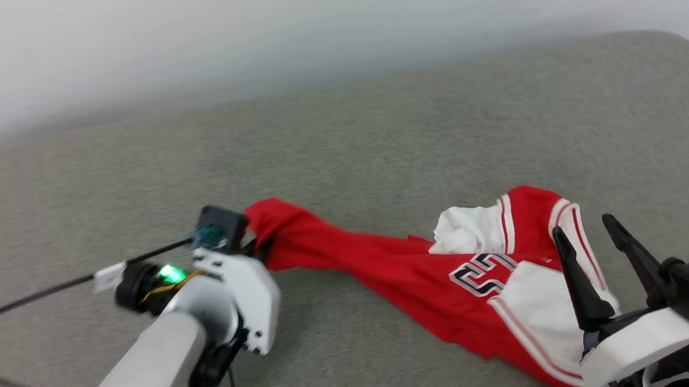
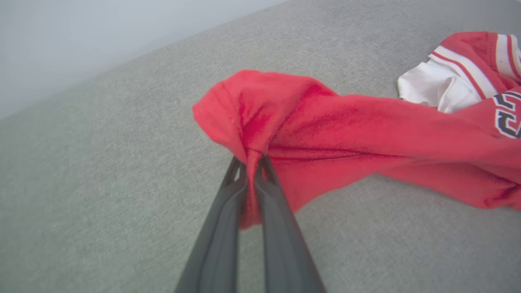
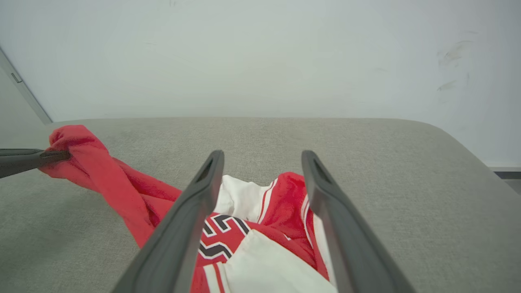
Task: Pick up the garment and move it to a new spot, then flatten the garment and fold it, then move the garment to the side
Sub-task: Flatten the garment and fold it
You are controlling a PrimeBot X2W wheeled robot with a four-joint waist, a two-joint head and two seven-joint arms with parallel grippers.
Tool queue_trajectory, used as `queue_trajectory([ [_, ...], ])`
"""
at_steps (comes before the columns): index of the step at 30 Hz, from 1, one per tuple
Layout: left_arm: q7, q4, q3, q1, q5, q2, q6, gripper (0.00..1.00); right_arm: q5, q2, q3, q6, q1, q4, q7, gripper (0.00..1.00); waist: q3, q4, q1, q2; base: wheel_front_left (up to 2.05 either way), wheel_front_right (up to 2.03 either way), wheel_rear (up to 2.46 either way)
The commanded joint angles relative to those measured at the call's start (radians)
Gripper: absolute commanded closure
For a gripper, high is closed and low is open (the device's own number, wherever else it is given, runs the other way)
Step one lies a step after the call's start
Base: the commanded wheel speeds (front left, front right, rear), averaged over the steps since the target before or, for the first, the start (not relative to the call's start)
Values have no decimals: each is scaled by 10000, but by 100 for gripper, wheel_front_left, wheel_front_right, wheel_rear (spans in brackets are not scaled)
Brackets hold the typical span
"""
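Bright, even light; slight motion blur

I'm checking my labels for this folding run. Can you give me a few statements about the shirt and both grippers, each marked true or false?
1. The left gripper is shut on a red end of the jersey T-shirt. True.
2. The right gripper is clamped on a white sleeve. False: its jaws stand wide open and grip nothing, with the sleeve end of the T-shirt beyond them.
3. The T-shirt lies spread out flat. False: it is bunched, and its red part is drawn out into a twisted strand towards the left gripper.
4. The T-shirt is on a grey fabric surface. True.
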Motion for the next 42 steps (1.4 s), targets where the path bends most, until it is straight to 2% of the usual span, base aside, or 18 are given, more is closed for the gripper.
queue_trajectory([
  [1, -184, -436, 298, 645, -162, 340, 413, 100, -49, 18, -63, -3, 184, -82, 75, 0, -470, 633, -1, 0, 0, 0, 0],
  [7, -150, -1809, 942, 3138, -886, 1152, 1679, 100, 59, 16, -210, -3, 528, -215, 188, 0, -847, 1294, -1, 0, 0, 0, 0],
  [8, -150, -1809, 942, 3138, -886, 1152, 1679, 100, 59, 16, -210, -3, 528, -215, 188, 0, -847, 1294, -1, 0, 0, 0, 0],
  [9, -81, -2151, 1035, 4021, -1204, 1281, 2019, 100, 77, 17, -235, -3, 661, -222, 219, 0, -976, 1434, -1, 0, 0, 0, 0],
  [11, -21, -2369, 1098, 4808, -1450, 1351, 2324, 100, 112, 17, -220, -3, 740, -202, 212, 0, -1109, 1520, -1, 0, 0, 0, 0],
  [14, -66, -2678, 1193, 5745, -1864, 1170, 2702, 100, 155, 17, -157, -3, 804, -205, 244, 0, -1193, 1563, -1, 0, 0, 0, 0],
  [15, -108, -2752, 1206, 5943, -1940, 1086, 2807, 61, 156, 17, -141, -3, 815, -203, 251, 0, -1212, 1570, -1, 0, 0, 0, 0],
  [16, -188, -2841, 1183, 6077, -1950, 1038, 2866, 0, 158, 17, -134, -3, 823, -200, 253, 0, -1230, 1579, -1, 0, 0, 0, 0],
  [20, -765, -3131, 1311, 6042, -1702, 905, 3061, 0, 172, 17, -127, -3, 852, -196, 250, 0, -1267, 1616, -1, 0, 0, 0, 0],
  [21, -1342, -3316, 1512, 5799, -1423, 840, 3267, 0, 176, 18, -108, -3, 853, -185, 243, 0, -1297, 1625, -1, 0, 0, 0, 0],
  [24, -1813, -3483, 1626, 5575, -1122, 838, 3357, 0, 187, 17, -106, -3, 834, -142, 241, 0, -1317, 1608, -1, 0, 0, 0, 0],
  [30, -2676, -3813, 1759, 4382, -378, 849, 3237, 0, 204, 17, -135, -3, 637, -33, 194, 0, -1243, 1437, -1, 0, 0, 0, 0],
  [37, -2624, -3442, 1246, 2360, 124, 332, 2506, 0, -32, 18, -190, -3, 200, -51, 149, 0, -519, 914, -1, 0, 0, 0, 0],
  [42, -2449, -2737, 669, 801, 280, -226, 1539, 0, -147, 19, -287, -5, -244, -46, 44, 0, 278, 412, -1, 0, 0, 0, 0],
])
